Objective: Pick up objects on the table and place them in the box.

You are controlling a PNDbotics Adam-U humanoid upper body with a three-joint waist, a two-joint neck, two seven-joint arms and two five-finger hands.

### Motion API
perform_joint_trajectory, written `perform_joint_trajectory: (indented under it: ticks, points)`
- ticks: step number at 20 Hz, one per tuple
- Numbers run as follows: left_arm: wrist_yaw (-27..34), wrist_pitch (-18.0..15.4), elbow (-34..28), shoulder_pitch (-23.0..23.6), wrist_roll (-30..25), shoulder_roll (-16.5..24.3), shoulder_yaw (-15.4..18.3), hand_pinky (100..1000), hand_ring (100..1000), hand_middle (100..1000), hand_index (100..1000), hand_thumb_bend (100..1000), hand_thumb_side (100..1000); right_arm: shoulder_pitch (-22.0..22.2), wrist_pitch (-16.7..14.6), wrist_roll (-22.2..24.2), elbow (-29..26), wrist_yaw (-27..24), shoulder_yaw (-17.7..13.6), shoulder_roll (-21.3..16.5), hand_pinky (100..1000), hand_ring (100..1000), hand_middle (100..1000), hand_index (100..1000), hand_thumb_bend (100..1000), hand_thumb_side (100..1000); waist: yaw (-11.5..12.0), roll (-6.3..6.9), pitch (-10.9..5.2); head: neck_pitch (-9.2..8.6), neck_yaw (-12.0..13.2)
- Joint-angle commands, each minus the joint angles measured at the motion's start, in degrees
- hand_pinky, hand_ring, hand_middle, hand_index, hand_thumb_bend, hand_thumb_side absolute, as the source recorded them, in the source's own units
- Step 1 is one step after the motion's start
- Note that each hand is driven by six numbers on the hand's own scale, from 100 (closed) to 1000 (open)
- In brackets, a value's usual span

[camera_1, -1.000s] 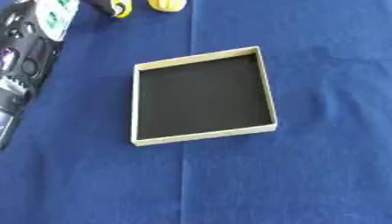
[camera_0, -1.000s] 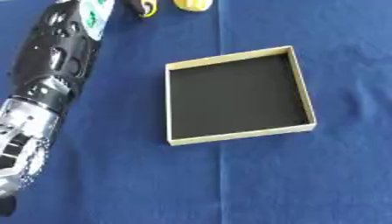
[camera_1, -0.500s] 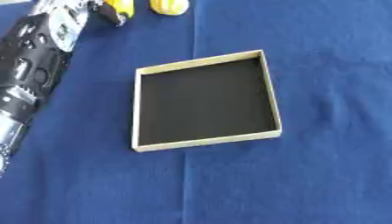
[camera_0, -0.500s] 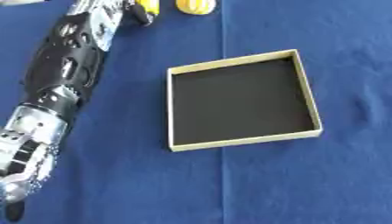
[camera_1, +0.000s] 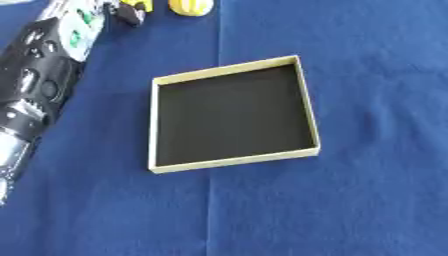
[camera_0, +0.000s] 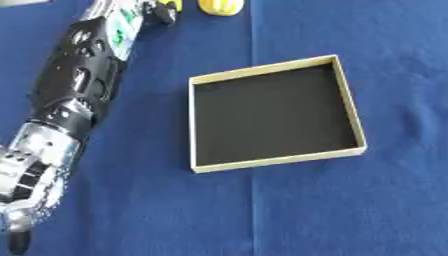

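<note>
Left hand [camera_0: 160,11] at far edge, up-left of box [camera_0: 273,114]; grip state unclear. Yellow object [camera_0: 220,6] beside hand.

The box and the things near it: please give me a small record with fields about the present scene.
surface: blue cloth
box: shallow, tan rim, black inside, nothing in it
left arm: reaches from the lower left to the top left of the view
left hand: at the top edge, by a yellow item; fingers mostly cut off by the frame
yellow round thing: at the top edge, beyond the box, untouched
right hand: not in view
objects placed: none yet
</note>
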Motion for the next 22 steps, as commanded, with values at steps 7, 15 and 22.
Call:
perform_joint_trajectory:
  ticks: [7,15,22]
  points:
    - [3.33,-4.29,-9.77,0.18,-1.69,2.79,-5.02,821,687,606,665,100,100,0.65,-0.17,-0.26,-0.92,-0.59,-0.94,-1.56,793,882,738,785,100,805,1.5,-1.56,-4.53,0.8,-1.48]
    - [19.75,-6.69,-34.39,9.47,-2.33,10.59,-14.4,804,621,549,570,100,100,2.2,-0.77,-0.66,-0.92,-0.6,-1.51,-2.06,794,879,738,786,100,803,3.26,-2.4,-7.07,2.28,-3.31]
    - [26.72,-5.15,-63.57,21.45,-2.02,18.75,-21.85,793,614,538,569,100,100,2.46,-1.38,-0.84,-0.92,-0.44,-1.89,-1.77,794,877,737,787,100,804,3.52,-3.23,-7.45,2.63,-4.38]
